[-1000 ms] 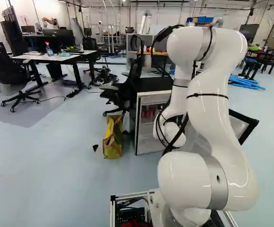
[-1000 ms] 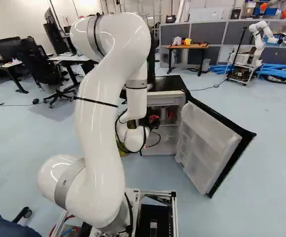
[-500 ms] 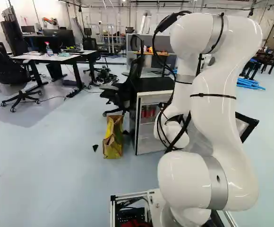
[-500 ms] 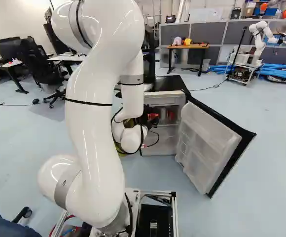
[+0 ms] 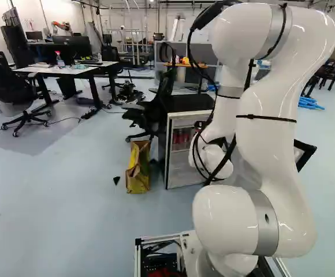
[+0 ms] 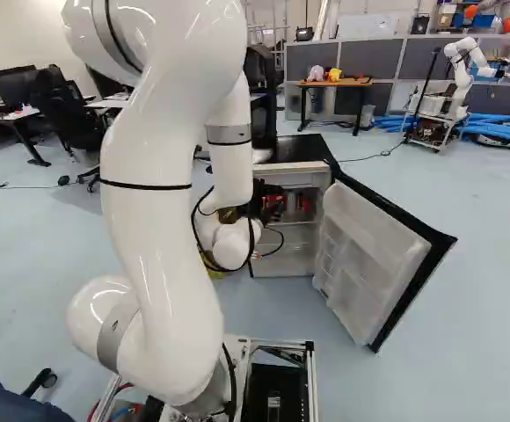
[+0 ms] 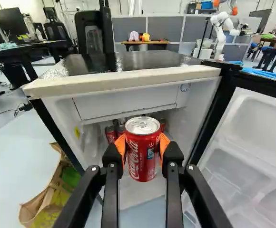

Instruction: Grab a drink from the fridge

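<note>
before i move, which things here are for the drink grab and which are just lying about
For the job:
- black end effector with orange pads
- red metal can gripped between them
- black-topped fridge, white inside, door open
- smaller-looking red cans inside it

Just lying about:
- yellow-and-brown bag
- black office chair
- long blue tubes

- fridge: 1
- fridge door: 1, open
- red cans: 4 in wrist view, i.e. 1 held can btwn the pads + 3 cans in fridge; poss. more in there, hard to tell
- gripper: 1
- fingers: 2
- orange pads: 2, 1 per finger
- bag nr fridge: 1
- office chair beside fridge: 1
- small table: 1
- spray bottle: 1
- another robot on cart, R base view: 1
</note>
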Robot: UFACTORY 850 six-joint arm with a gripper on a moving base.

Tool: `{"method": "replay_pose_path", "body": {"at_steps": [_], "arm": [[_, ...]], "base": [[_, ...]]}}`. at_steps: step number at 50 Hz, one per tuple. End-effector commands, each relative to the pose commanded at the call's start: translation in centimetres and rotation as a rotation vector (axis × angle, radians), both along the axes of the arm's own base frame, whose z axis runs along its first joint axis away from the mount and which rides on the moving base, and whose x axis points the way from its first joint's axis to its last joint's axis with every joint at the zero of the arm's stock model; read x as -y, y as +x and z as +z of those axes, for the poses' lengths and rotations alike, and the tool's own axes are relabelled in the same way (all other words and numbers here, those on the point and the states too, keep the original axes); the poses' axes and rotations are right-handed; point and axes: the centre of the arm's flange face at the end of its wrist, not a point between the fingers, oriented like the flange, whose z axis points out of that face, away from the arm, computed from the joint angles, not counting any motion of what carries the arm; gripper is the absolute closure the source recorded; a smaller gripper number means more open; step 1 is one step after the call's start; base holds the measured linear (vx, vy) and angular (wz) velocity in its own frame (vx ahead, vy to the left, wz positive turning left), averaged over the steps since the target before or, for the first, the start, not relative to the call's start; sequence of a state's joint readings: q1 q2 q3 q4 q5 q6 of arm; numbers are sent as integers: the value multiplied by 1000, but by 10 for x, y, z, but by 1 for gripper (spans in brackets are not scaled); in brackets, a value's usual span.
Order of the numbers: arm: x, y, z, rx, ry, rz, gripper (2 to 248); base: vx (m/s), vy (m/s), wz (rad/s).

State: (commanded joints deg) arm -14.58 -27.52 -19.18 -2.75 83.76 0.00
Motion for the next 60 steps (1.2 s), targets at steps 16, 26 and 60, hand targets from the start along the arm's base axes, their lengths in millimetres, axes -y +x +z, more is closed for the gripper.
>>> {"method": "replay_pose_path", "body": {"at_steps": [16, 26, 60], "arm": [[0, 7, 14, 37, -10, 4, 158], [0, 9, 23, 50, -14, 6, 158], [0, 6, 53, 96, -27, 6, 158]], "base": [[0, 0, 0], [0, 0, 0], [0, 0, 0]]}}
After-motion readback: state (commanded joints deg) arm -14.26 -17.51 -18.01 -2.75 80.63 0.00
